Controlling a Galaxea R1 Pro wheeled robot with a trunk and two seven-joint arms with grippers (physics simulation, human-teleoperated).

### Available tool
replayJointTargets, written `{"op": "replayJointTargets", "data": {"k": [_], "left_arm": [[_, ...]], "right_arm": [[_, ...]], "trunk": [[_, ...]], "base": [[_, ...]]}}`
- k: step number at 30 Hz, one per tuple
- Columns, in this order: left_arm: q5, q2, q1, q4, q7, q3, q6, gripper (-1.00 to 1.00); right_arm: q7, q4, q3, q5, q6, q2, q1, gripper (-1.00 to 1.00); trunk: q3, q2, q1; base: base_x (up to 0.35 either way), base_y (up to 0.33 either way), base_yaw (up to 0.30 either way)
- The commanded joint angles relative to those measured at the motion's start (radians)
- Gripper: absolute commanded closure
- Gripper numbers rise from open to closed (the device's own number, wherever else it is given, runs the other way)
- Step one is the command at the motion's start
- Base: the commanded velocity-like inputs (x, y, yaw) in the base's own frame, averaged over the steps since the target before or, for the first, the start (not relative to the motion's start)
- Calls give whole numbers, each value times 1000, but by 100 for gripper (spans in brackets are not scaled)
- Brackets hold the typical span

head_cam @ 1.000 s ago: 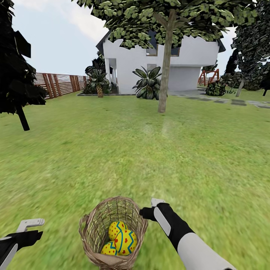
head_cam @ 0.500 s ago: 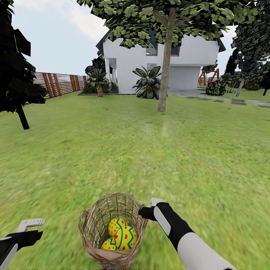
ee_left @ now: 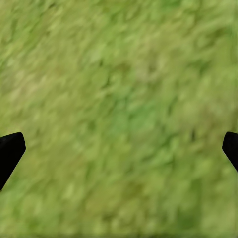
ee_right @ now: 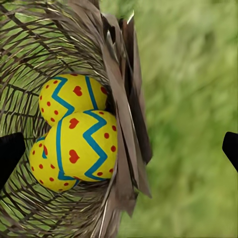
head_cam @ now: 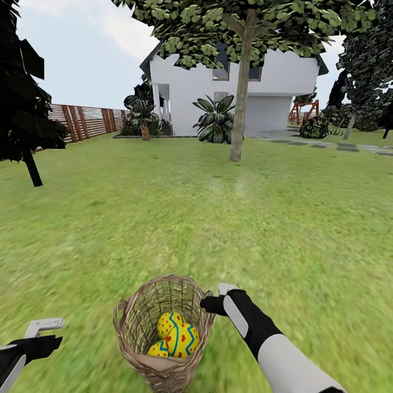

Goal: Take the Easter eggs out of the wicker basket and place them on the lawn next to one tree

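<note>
The wicker basket (head_cam: 128,319) stands tilted on the lawn (head_cam: 229,218) just in front of me, with three yellow Easter eggs (head_cam: 184,339) inside. My right gripper (head_cam: 217,297) is open at the basket's right rim. In the right wrist view the gripper (ee_right: 119,151) straddles the basket's woven wall (ee_right: 126,114), one finger over the eggs (ee_right: 82,146) and the other over grass. My left gripper (head_cam: 41,333) hangs open over bare grass (ee_left: 119,99), left of the basket. A tall tree (head_cam: 239,109) with a bare trunk stands far ahead.
A white house (head_cam: 273,103) lies behind the tree, with a leafy bush (head_cam: 215,123) and a short palm (head_cam: 144,117) beside it. A slat fence (head_cam: 82,121) runs at the left behind a dark cone tree (head_cam: 22,109). Grey paving stones (head_cam: 338,147) lie at the far right.
The basket now sits slightly higher in the head view, and my right gripper has risen with it at the rim. The background shifted a little too. The left gripper holds its place.
</note>
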Motion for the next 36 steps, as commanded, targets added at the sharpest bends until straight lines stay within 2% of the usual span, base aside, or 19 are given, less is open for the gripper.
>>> {"op": "replayJointTargets", "data": {"k": [1,5,11,18,24,32,36], "left_arm": [[9,0,0,-1,4,0,5,-100],[9,0,0,-1,4,0,5,-100],[9,0,0,-1,4,0,5,-100],[9,0,0,-1,4,0,5,-100],[9,-1,0,-1,4,0,5,-100],[9,0,0,-1,5,0,5,-100],[9,0,0,-1,5,0,5,-100]], "right_arm": [[-10,-2,2,-12,3,0,-3,-100],[-13,-4,2,-53,3,0,-19,-100],[-17,-4,2,-79,3,0,-39,-100],[-19,-4,2,-84,3,0,-51,-100],[-20,-3,2,-85,3,0,-55,-100],[-20,-2,2,-85,3,0,-56,-100],[-20,-1,2,-85,3,0,-56,-100]], "trunk": [[-4,-8,4],[-4,-8,4],[-4,-8,4],[-23,-50,27],[-23,-50,27],[-48,-106,57],[-52,-106,58]], "base": [[0,0,0],[0,0,0],[0,0,0],[0,0,0],[0,0,0],[0,0,0],[0,0,0]]}}
